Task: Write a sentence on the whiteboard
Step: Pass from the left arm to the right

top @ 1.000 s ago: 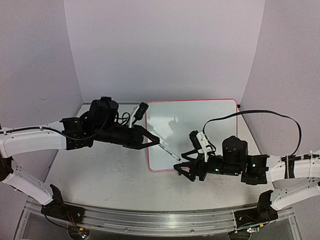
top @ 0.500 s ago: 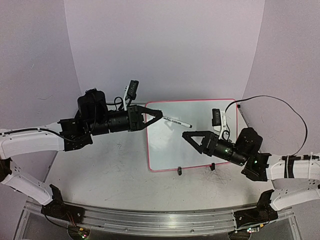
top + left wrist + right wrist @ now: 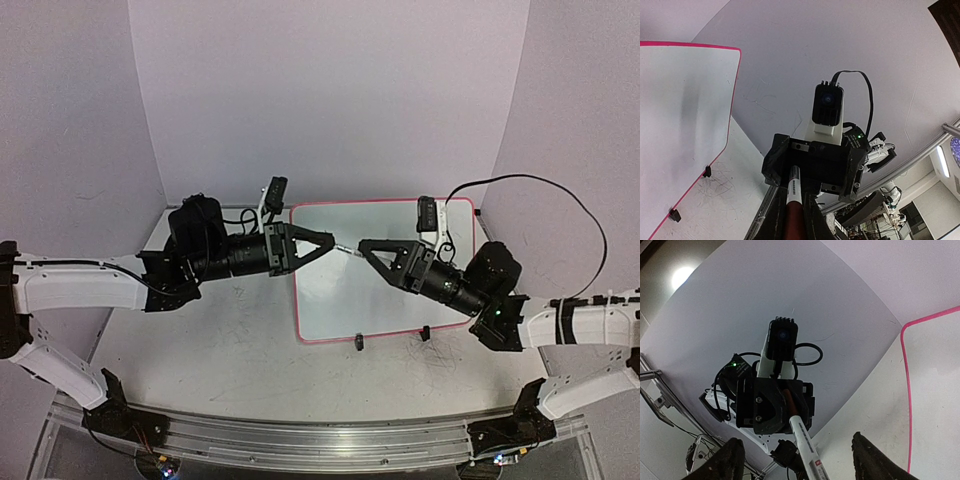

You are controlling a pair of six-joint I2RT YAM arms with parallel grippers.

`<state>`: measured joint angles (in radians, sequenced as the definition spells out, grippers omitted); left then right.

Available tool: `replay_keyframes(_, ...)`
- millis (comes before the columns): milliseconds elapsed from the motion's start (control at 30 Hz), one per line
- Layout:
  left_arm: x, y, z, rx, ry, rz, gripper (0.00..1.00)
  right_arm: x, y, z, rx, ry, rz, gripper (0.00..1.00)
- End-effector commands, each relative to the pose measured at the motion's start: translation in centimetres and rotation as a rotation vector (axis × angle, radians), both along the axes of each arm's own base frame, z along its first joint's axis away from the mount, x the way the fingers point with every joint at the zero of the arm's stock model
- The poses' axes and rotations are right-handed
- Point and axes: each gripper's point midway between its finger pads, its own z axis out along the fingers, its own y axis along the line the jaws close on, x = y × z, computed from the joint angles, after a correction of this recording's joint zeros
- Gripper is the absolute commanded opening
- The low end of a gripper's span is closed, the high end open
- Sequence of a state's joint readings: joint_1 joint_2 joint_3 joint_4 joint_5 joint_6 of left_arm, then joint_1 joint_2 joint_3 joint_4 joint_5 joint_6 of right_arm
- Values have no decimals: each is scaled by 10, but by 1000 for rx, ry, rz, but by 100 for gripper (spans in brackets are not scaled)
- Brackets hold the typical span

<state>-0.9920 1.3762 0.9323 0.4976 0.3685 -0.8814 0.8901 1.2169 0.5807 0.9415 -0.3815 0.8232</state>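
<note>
The whiteboard [image 3: 340,300], white with a red-pink frame, lies flat on the table; it also shows in the left wrist view [image 3: 680,125] and the right wrist view [image 3: 940,390]. My left gripper [image 3: 328,243] is raised above the board's left part and shut on the red end of a marker [image 3: 347,248], pointing it right. My right gripper [image 3: 364,246] faces it, wide open, with the marker's white barrel [image 3: 807,445] between its spread fingers [image 3: 732,460], not touching them. In the left wrist view the marker [image 3: 795,195] reaches into the right gripper [image 3: 812,165].
Two small black clip feet [image 3: 359,343] [image 3: 424,333] sit at the board's near edge. The scuffed grey tabletop [image 3: 220,340] lies to the left of and in front of the board. Purple walls close in the back and sides. A cable [image 3: 540,190] loops over the right arm.
Both arms rose from the board. The left gripper swung the marker up to point right. The right gripper lifted from the board's near edge and came to face it, open round the marker's end.
</note>
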Motion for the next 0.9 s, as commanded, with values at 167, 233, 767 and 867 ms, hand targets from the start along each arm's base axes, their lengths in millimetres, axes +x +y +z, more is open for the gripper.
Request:
replay_keyframes(167,-3,1,18,-123,3,-28,0,-13,9,44,193,-67,169,61)
replay_keyframes(233,-3,1,18,-134,9,-29,0,-14,14,44,205,-67,201,56)
replay_keyframes(767,-2,-1,9,-127,23,-34,0,-6,25,33,194,-34,209,17)
replay_keyframes(867,-2,0,7,-123,26,-31,0,-6,22,33,198,-34,196,10)
